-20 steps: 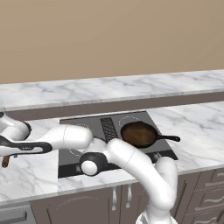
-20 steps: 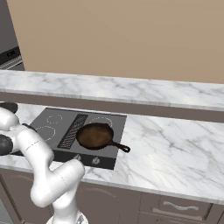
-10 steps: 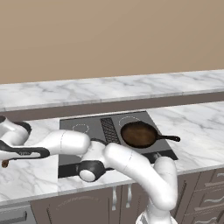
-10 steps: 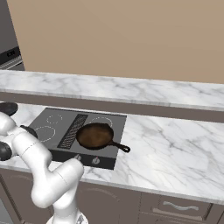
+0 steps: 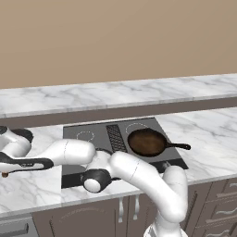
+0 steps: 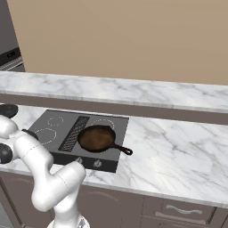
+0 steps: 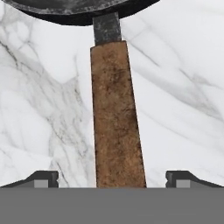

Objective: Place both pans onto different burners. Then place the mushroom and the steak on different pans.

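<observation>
Our gripper (image 7: 112, 178) is wide open | fingers sit each side of the black pan's wooden handle (image 7: 116, 113) | ready to squeeze it and carry the pan to a burner (image 5: 85, 136)

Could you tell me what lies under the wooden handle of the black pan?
White marble counter lies under the wooden handle. The strip directly beneath it is covered, and so is the counter under the black pan.

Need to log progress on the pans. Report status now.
Claw open, fingers either side of the black pan's wooden handle, not gripping. Black pan on the marble counter, off the cooktop. Reddish-brown pan already on a burner. Nothing in the way.
</observation>
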Motion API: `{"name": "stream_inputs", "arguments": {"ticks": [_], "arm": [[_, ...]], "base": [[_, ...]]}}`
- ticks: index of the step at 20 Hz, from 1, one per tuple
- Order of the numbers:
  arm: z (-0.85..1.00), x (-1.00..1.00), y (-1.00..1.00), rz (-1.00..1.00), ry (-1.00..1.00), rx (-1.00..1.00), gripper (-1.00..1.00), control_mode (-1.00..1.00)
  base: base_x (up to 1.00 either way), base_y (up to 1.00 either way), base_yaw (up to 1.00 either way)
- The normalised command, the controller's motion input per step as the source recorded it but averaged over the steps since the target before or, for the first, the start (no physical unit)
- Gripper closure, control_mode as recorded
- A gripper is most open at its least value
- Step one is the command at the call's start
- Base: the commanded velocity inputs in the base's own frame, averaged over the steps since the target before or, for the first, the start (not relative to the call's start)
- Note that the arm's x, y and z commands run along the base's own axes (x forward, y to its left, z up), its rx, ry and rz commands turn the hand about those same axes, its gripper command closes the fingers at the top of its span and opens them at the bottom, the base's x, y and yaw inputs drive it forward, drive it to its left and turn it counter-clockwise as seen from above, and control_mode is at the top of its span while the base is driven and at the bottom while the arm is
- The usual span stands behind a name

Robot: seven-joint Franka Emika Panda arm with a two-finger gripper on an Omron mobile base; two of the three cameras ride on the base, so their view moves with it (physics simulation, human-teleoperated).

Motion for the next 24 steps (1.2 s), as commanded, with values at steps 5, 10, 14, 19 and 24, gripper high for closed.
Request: {"name": "stream_inputs", "arguments": {"ticks": [5, 10, 14, 19, 24], "arm": [[0.0, 0.0, 0.0, 0.0, 0.0, 0.0, 1.0, -1.0], [0.0, 0.0, 0.0, 0.0, 0.0, 0.0, 1.0, -1.0], [0.09, 0.0, 0.0, 0.0, 0.0, 0.0, 1.0, -1.0], [0.24, 0.0, -0.02, 0.0, 0.0, 0.0, 1.0, -1.0], [0.18, 0.0, -0.07, -0.08, -0.08, 0.0, 1.0, -1.0]], "base": [[0.0, 0.0, 0.0], [0.0, 0.0, 0.0], [0.0, 0.0, 0.0], [0.0, 0.0, 0.0], [0.0, 0.0, 0.0]]}}
